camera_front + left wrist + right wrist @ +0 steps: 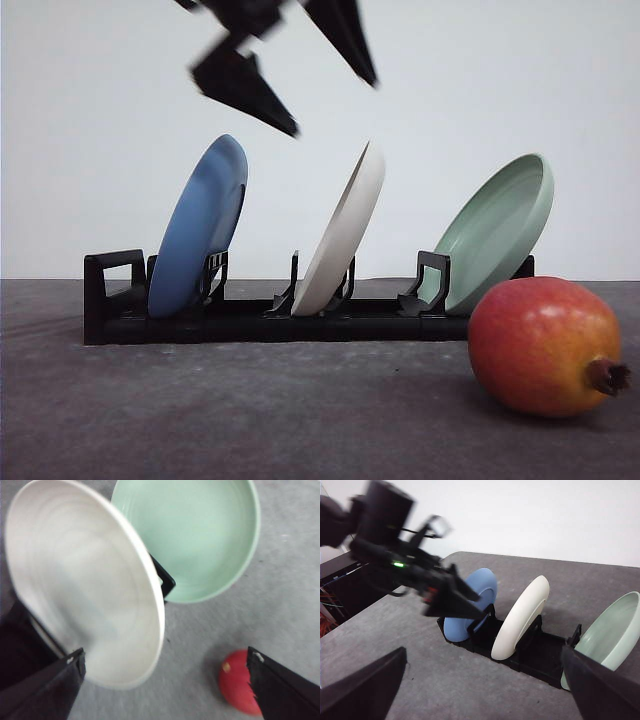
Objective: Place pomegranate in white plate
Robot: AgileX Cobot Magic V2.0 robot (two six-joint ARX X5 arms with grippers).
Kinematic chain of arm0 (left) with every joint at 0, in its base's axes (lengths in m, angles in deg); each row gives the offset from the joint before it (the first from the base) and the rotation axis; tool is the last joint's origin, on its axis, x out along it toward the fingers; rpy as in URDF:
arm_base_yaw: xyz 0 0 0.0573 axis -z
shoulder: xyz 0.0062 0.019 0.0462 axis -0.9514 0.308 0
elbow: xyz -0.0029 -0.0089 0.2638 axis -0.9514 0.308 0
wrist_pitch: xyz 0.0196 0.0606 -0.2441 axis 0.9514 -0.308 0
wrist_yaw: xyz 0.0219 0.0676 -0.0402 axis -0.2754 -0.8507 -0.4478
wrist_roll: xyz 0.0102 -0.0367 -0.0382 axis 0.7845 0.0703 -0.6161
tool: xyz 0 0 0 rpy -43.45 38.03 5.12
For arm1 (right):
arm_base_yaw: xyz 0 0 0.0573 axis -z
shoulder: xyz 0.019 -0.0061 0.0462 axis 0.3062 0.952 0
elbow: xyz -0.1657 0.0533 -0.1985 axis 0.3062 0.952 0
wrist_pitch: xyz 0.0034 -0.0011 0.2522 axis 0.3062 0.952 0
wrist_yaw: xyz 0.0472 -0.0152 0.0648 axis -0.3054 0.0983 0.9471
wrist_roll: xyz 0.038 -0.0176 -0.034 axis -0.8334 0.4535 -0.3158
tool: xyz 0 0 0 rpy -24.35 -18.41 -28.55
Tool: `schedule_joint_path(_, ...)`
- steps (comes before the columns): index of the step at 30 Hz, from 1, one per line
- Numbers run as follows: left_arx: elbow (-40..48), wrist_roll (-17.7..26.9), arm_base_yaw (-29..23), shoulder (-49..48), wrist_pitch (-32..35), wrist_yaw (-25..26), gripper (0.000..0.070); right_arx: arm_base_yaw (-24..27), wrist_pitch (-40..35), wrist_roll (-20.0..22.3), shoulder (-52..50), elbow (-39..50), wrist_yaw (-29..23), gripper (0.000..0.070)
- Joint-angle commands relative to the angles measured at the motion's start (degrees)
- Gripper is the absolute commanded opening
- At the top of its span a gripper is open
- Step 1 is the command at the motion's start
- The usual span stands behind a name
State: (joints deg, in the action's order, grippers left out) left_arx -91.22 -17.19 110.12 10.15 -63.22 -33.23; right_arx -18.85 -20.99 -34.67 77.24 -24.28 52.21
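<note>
- While your left claw [300,70] hangs high in the air, its two black fingers are spread wide apart, with nothing between them and nothing touching them.
- Below that claw stands the white plate [343,235], upright and tilted in the middle slot of a black rack [250,320]; the claw is well above its rim, not in contact.
- From the left wrist view you see the white plate [85,585] just beside one finger [40,690], and the pomegranate [237,682] on the grey table [285,595] next to the other finger, partly hidden by it.
- The pomegranate [545,345] lies on the table in front of the rack, well below the left claw and off to its right, with its dark crown pointing right.
- A blue plate [200,225] leans in the rack below and left of the claw; a pale green plate [500,230] leans below and to its right, behind the pomegranate.
- Your right claw [485,685] is also open wide and empty, with the rack and white plate [520,617] lying ahead of its fingers.
</note>
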Motion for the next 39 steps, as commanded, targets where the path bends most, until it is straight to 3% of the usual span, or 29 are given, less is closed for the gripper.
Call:
schedule_joint_path(1, -2.9, 1.0, 1.1, 3.2, 0.0, -0.7, 0.0625, 0.0, -0.5, -0.6, 0.3, -1.0, 0.0, 0.0631)
schedule_joint_path(8, -4.8, 1.8, 3.2, 10.0, 4.0, -3.6, 0.0623, 0.0, -0.5, -0.7, 0.3, -1.0, 0.0, 0.0631)
schedule_joint_path(10, -4.8, 1.9, 3.6, 10.9, 5.0, -4.7, 0.0588, 0.0, -0.5, -0.8, 0.3, -1.0, 0.0, 0.0631)
schedule_joint_path(16, -4.8, 2.3, 3.7, 11.2, 5.9, -4.9, 0.0326, 0.0, -0.4, -1.7, 0.3, -1.0, 0.0, 0.0631)
schedule_joint_path(20, -4.8, 2.3, 3.7, 11.2, 4.8, -5.2, 0.0038, 0.0, -0.4, -1.7, 0.3, -1.0, 0.0, 0.0631)
schedule_joint_path(21, -4.8, 2.3, 3.7, 11.2, 4.5, -5.3, 0.0000, 0.0, -0.4, -1.7, 0.3, -1.0, 0.0, 0.0631)
schedule_joint_path(32, -5.1, 1.5, 3.7, 9.9, 3.7, -5.3, 0.0000, 0.0, -0.4, -1.7, 0.3, -1.0, 0.0, 0.0631)
schedule_joint_path(39, -5.1, 0.2, 4.5, 3.2, 3.6, -5.2, 0.0000, 0.0, -0.4, -1.7, 0.3, -1.0, 0.0, 0.0631)
